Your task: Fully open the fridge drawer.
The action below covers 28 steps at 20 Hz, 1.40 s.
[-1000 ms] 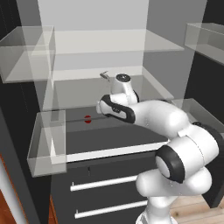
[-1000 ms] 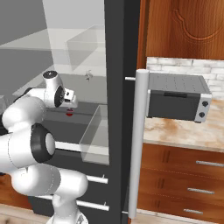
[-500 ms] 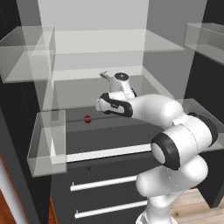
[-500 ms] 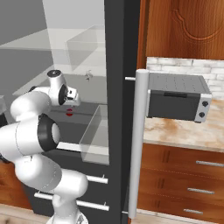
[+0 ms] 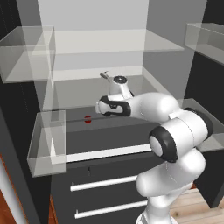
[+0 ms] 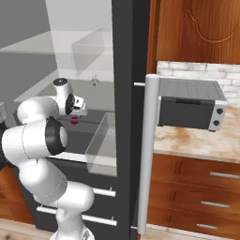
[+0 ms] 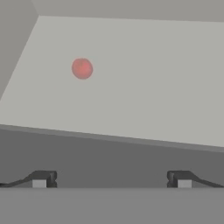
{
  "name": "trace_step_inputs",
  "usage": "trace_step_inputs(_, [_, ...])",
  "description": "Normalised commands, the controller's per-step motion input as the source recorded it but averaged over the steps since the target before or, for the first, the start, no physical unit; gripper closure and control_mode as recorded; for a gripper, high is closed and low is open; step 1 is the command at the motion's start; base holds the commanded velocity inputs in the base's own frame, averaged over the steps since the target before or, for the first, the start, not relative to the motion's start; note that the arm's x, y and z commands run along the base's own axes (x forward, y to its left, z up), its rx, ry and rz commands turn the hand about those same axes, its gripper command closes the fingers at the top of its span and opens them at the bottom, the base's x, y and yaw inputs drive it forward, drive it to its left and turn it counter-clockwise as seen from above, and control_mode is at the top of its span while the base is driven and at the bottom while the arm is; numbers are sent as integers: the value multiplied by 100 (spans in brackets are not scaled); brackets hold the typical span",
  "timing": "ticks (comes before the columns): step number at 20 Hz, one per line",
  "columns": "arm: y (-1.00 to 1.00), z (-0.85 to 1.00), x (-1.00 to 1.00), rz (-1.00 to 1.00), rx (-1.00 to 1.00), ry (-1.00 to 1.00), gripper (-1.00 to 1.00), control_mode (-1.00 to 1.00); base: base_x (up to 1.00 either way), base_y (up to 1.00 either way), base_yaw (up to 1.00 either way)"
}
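The white arm is folded in front of the open fridge, its hand point(image 5: 101, 106) reaching into the compartment above the fridge drawer point(image 5: 109, 135). That drawer is the wide, shallow dark grey one running across the fridge's width, below the pale shelf and above the two dark fronts with white bar handles point(image 5: 105, 183). A small red dot point(image 5: 88, 118) marks it on its front edge, left of centre, just beside the hand in the left base view; in the right base view the same dot point(image 6: 74, 121) shows right under the wrist.

Through the hand's own camera the two dark fingertips point(image 7: 43, 178) sit far apart at the bottom of the picture, so the hand is spread wide and holds nothing. Ahead of them lies a flat grey surface with the red dot point(image 7: 82, 68) up and to the left, and a darker band nearer the tips.

To my eye this is the approach: the hand is lining up on the drawer and hasn't taken hold. How far out the drawer already stands I can't say for sure. Next, I'd expect the hand to drop toward the dot, catch the drawer's edge, then draw straight back toward the base until the drawer reaches its stop. A crooked pull could bind it against the clear side bins point(image 5: 48, 140).
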Motion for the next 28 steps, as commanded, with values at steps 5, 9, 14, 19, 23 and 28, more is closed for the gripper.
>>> trace_step_inputs(5, [0, -17, 9, 0, 0, 0, -100, -100, 0, 0, 0])
trace_step_inputs(9, [0, -19, 3, 0, 0, 0, -100, -100, 0, 0, 0])
trace_step_inputs(14, [-2, -19, 0, -3, 2, 0, -100, -100, 0, 0, 0])
trace_step_inputs(19, [-25, -23, -6, -7, 0, 2, -100, -100, 0, 0, 0])
trace_step_inputs(23, [-67, -18, -39, -3, 0, 0, -100, -100, 0, 0, 0])
trace_step_inputs(28, [-62, -3, -63, 0, 0, 0, -100, -100, 0, 0, 0])
